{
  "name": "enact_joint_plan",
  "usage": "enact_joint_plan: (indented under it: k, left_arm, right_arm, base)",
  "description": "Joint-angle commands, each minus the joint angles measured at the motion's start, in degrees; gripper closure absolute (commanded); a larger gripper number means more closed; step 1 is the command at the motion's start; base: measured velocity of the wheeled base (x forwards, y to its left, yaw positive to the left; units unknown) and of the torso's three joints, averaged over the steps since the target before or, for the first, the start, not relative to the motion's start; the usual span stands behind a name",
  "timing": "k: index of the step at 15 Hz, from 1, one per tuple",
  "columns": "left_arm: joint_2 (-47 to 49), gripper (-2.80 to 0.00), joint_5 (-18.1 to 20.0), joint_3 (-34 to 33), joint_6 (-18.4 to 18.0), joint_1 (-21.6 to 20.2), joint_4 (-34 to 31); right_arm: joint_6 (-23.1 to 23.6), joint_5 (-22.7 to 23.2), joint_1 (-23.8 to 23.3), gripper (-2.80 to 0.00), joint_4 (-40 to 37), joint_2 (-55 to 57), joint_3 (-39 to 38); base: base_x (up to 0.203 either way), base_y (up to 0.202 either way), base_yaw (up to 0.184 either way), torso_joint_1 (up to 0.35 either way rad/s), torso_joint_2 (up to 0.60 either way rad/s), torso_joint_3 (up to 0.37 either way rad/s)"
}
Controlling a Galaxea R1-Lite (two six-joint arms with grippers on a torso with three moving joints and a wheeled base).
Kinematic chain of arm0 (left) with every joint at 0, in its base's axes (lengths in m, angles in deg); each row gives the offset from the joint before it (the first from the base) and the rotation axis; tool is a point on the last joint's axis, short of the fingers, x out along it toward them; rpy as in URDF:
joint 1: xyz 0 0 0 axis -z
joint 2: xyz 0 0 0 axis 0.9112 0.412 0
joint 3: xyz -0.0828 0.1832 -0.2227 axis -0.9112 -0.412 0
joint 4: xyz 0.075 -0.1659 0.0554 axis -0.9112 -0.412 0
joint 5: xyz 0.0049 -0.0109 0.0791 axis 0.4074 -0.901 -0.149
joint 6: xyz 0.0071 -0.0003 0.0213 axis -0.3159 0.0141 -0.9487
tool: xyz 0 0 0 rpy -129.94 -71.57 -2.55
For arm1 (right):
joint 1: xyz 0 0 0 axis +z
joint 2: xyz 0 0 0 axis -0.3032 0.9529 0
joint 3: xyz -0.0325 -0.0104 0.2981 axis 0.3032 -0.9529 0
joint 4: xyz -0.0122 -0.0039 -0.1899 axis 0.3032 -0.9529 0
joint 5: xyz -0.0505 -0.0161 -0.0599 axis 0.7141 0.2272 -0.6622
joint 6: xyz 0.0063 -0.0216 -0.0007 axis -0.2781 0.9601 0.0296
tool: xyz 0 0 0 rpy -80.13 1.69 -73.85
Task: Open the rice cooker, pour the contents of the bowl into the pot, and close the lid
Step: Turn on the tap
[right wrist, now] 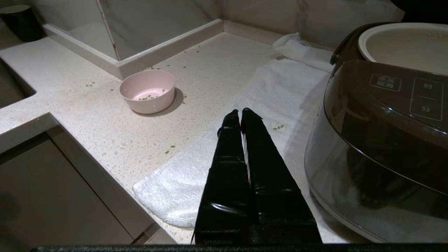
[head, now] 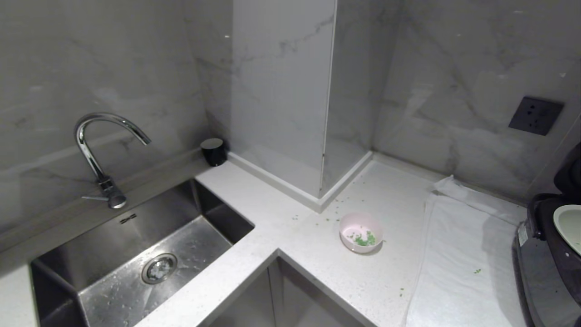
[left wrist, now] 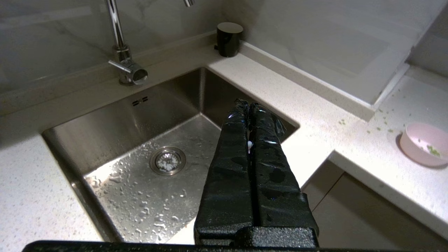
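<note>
The dark brown rice cooker point(head: 540, 268) stands at the right edge on a towel, with its lid point(head: 573, 175) raised. The pale pot point(right wrist: 402, 45) shows inside the cooker body point(right wrist: 381, 140). The pink bowl point(head: 361, 232) sits on the counter to the cooker's left and holds a few green contents point(head: 364, 239). My left gripper point(left wrist: 249, 104) is shut on a small white item over the sink corner, with the bowl point(left wrist: 423, 144) far off to its side. My right gripper point(right wrist: 240, 111) is shut and empty above the towel, between the bowl point(right wrist: 147, 90) and the cooker. Neither arm shows in the head view.
A steel sink point(head: 136, 254) with a chrome faucet point(head: 97, 145) fills the left. A black cup point(head: 213, 151) stands by a marble column. A white towel point(head: 463, 254) covers the counter on the right. Green bits point(head: 477, 271) are scattered on the counter and the towel. A wall socket point(head: 535, 115) is at the right.
</note>
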Motion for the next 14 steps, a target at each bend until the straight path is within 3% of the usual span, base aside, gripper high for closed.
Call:
enact_joint_plan:
  k: [1, 5, 9, 12, 14]
  left_arm:
    - [13.83, 0.00, 0.00, 2.98, 0.94, -0.06, 3.40]
    - [32.32, 0.00, -1.70, 4.81, 5.25, -0.46, 12.32]
    - [49.86, 0.00, -7.51, 7.70, 11.17, -0.62, 19.52]
    - [59.83, 0.00, -14.21, 11.47, 16.75, -1.47, 20.84]
    - [65.12, 0.00, -16.31, 13.63, 19.41, -2.75, 21.06]
  right_arm:
    - [-0.02, 0.01, 0.00, 0.00, 0.00, 0.05, -0.09]
    - [-0.02, -0.05, 0.00, 0.00, 0.00, 0.05, -0.09]
    - [-0.02, 0.03, 0.00, 0.00, 0.00, 0.05, -0.09]
    - [-0.02, 0.03, 0.00, 0.00, 0.04, 0.05, -0.09]
    - [-0.02, 0.03, 0.00, 0.00, 0.00, 0.05, -0.09]
  base:
    - [0.000, 0.000, 0.000, 0.000, 0.00, 0.000]
    - [0.000, 0.000, 0.000, 0.000, 0.00, 0.000]
    - [0.000, 0.000, 0.000, 0.000, 0.00, 0.000]
    - [0.000, 0.000, 0.000, 0.000, 0.00, 0.000]
    - [0.000, 0.000, 0.000, 0.000, 0.00, 0.000]
